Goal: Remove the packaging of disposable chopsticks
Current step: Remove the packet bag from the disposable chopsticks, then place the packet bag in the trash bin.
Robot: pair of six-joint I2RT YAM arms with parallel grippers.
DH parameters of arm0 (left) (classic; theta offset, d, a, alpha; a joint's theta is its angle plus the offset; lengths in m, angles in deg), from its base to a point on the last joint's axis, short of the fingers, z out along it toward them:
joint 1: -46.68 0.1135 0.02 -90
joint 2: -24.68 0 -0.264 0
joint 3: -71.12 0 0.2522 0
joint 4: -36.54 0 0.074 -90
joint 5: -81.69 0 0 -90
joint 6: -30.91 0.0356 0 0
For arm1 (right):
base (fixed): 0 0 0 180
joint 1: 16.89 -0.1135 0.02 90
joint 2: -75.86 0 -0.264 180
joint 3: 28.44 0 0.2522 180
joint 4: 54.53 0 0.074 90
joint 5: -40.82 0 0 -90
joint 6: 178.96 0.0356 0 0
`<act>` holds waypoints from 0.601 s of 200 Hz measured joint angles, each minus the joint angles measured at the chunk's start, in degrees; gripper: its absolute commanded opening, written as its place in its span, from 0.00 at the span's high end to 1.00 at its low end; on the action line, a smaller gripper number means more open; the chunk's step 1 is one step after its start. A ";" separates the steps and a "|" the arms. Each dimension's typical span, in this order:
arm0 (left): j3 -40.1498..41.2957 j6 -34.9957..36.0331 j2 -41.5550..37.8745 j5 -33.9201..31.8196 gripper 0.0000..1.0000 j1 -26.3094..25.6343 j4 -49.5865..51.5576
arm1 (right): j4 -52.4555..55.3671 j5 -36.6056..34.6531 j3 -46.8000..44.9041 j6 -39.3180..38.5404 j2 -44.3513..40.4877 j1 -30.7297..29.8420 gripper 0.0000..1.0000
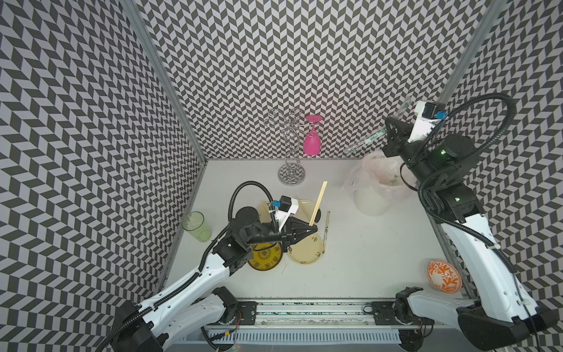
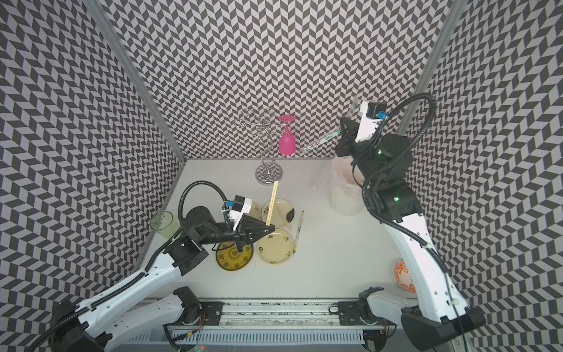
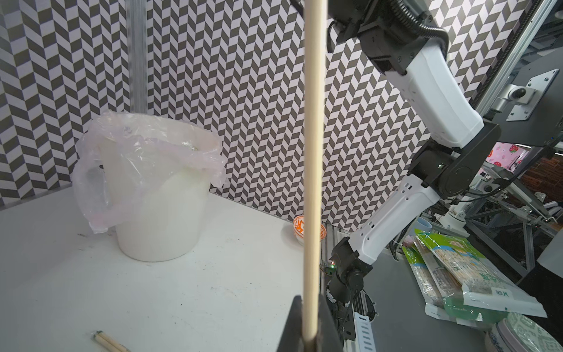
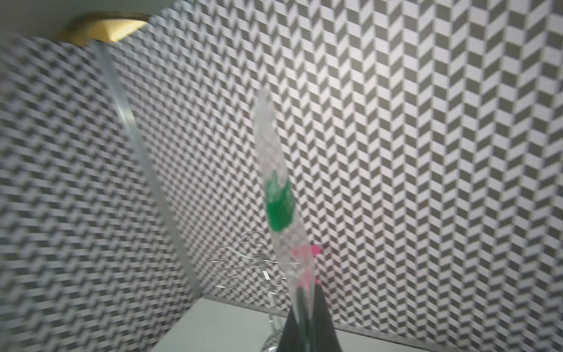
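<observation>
bin [image 1: 370, 207]: back right on table [image 1: 365, 259]
rack [image 1: 291, 175]: back centre, goblet [image 1: 312, 143] hanging on it
cup [image 1: 196, 227]: left edge
plates [image 1: 305, 253]: four, centre-left
chopsticks [image 1: 319, 199]: in left gripper [image 1: 312, 227], above plates
wrapped pair [image 1: 326, 233]: just right of plates
bowl [image 1: 444, 275]: front right
sleeve [image 1: 365, 143]: in right gripper [image 1: 387, 131], raised near bin

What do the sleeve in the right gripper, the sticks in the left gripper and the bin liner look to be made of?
The sleeve looks like thin clear plastic film: see-through, faintly shiny, with green print. The sticks look like pale bare wood or bamboo, matte. The bin liner looks like thin pinkish translucent plastic, crinkled.
</observation>
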 measured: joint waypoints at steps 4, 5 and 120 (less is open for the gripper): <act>0.00 -0.17 0.00 0.02 1.00 0.00 -0.20 | -0.11 -1.29 -0.63 -0.48 0.68 0.90 1.00; 0.00 -0.20 0.00 0.02 1.00 0.00 -0.24 | -0.09 -1.57 -0.74 -0.61 0.79 1.05 1.00; 0.00 -1.64 -2.34 -0.24 1.00 0.76 -2.58 | 0.68 -14.84 -11.78 -3.37 14.27 15.08 1.00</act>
